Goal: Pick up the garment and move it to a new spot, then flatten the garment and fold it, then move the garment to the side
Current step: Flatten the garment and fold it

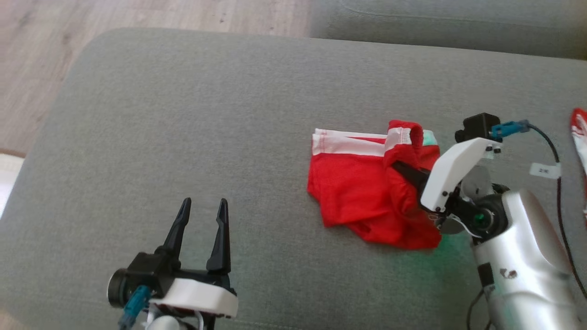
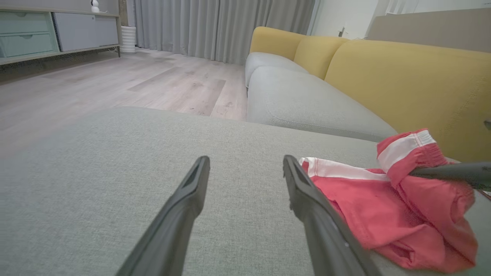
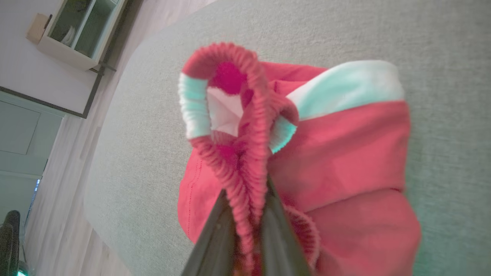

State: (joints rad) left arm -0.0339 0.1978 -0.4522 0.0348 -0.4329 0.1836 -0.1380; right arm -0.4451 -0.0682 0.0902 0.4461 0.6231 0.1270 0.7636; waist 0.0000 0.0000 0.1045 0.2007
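Note:
A red garment (image 1: 362,192) with white bands lies rumpled on the grey cushion (image 1: 183,114), right of centre. My right gripper (image 1: 398,167) reaches in from the right and is shut on the garment's ribbed waistband, lifting that edge into a loop (image 3: 230,96). In the right wrist view the fingers (image 3: 215,230) pinch the red ribbing between them. My left gripper (image 1: 204,206) stands open over bare cushion at the lower left, well apart from the garment. In the left wrist view its open fingers (image 2: 184,207) point past the garment (image 2: 383,207), which lies to their right.
Another red and white cloth (image 1: 578,133) shows at the right edge. A sofa with a grey seat (image 2: 299,99) and yellow back cushions (image 2: 402,76) stands beyond the cushion. Wooden floor (image 1: 36,68) lies off the cushion's left and far edges.

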